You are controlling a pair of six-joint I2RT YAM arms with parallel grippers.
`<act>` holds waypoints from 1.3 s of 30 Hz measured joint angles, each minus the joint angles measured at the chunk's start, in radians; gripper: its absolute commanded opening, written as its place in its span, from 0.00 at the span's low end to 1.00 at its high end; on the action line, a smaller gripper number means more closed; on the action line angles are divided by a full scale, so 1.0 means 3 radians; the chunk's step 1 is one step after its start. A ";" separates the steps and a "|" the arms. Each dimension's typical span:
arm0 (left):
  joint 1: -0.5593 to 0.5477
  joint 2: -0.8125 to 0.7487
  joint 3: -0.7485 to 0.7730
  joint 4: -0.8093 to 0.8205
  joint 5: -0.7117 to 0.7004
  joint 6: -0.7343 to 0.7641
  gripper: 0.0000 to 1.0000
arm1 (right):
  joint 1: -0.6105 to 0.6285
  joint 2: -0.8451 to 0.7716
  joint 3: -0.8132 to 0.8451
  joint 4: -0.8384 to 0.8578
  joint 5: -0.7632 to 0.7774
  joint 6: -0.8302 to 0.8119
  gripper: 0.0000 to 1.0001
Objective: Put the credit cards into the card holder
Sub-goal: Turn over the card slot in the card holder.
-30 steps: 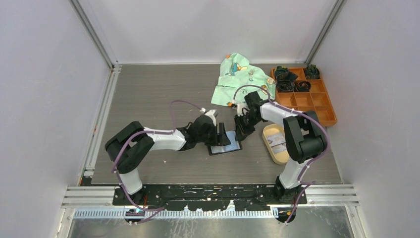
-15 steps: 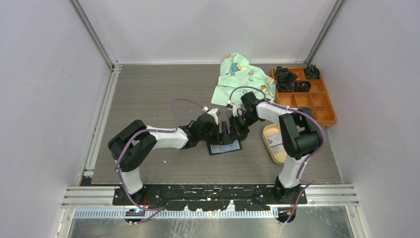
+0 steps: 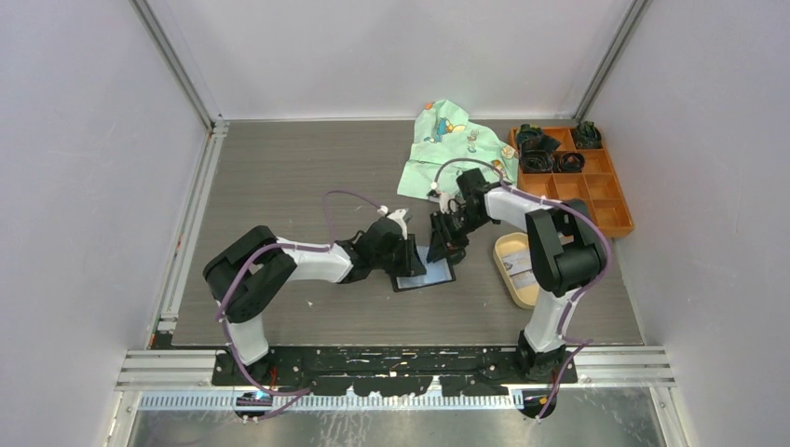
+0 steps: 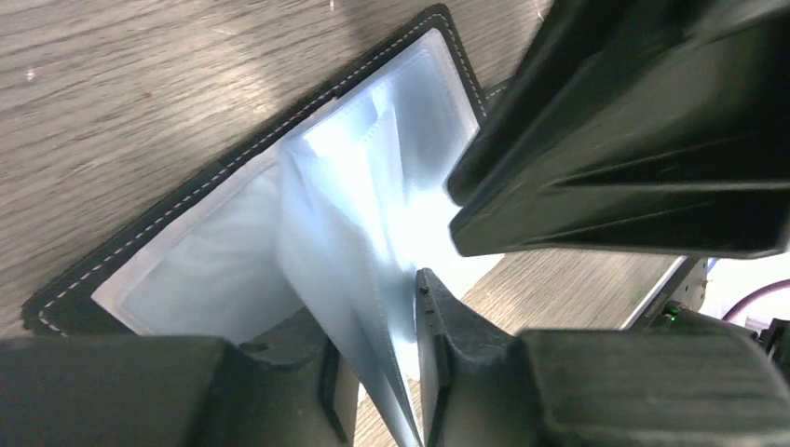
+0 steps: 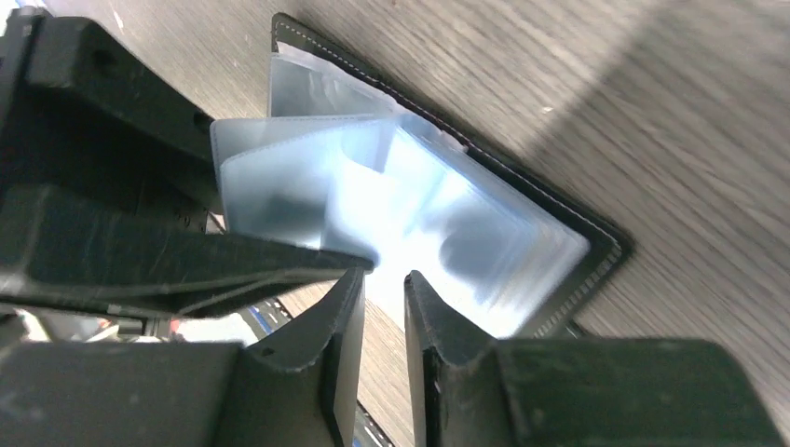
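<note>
The black card holder [image 3: 427,275] lies open on the table, its clear plastic sleeves [image 4: 345,186] fanned upward. My left gripper [image 3: 411,253] [image 4: 377,321] is at its left edge, open, jaws narrow around a raised sleeve leaf that touches only the right finger. My right gripper [image 3: 439,245] [image 5: 384,277] hovers over the holder [image 5: 559,223] opposite the left one, slightly open with nothing between its fingers. Dark patches show through the sleeves [image 5: 279,209]; whether they are cards I cannot tell. Pale credit cards [image 3: 524,264] lie in the tan tray.
The tan oval tray [image 3: 508,248] sits right of the holder, under the right arm. An orange compartment box [image 3: 596,196] with black items stands at the back right. A green printed cloth [image 3: 447,149] lies behind the grippers.
The right gripper has moved left and slightly up over the holder and opened a little. The left jaws have narrowed around a sleeve leaf.
</note>
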 measured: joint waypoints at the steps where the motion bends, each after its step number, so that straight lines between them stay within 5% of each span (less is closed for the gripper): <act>1: 0.0005 -0.0001 -0.0023 0.0024 0.0000 -0.0004 0.24 | -0.0017 -0.0045 0.0000 -0.0015 0.0046 -0.0005 0.26; 10: 0.0041 -0.0003 -0.0084 0.0120 0.0022 -0.0074 0.23 | -0.0083 -0.0483 -0.0013 -0.0055 0.0731 -0.0156 0.10; 20: 0.0056 -0.0003 -0.0127 0.0207 0.0067 -0.0093 0.27 | 0.0158 -0.0207 -0.0004 -0.0203 0.1008 -0.0239 0.09; 28: 0.0062 -0.0005 -0.0144 0.0298 0.0164 -0.0126 0.42 | 0.0284 -0.0145 0.0113 -0.0294 0.1125 -0.0253 0.09; 39: 0.0081 0.0014 -0.0159 0.0415 0.0373 -0.0168 0.50 | 0.0290 -0.0019 0.0244 -0.0411 0.1058 -0.0230 0.09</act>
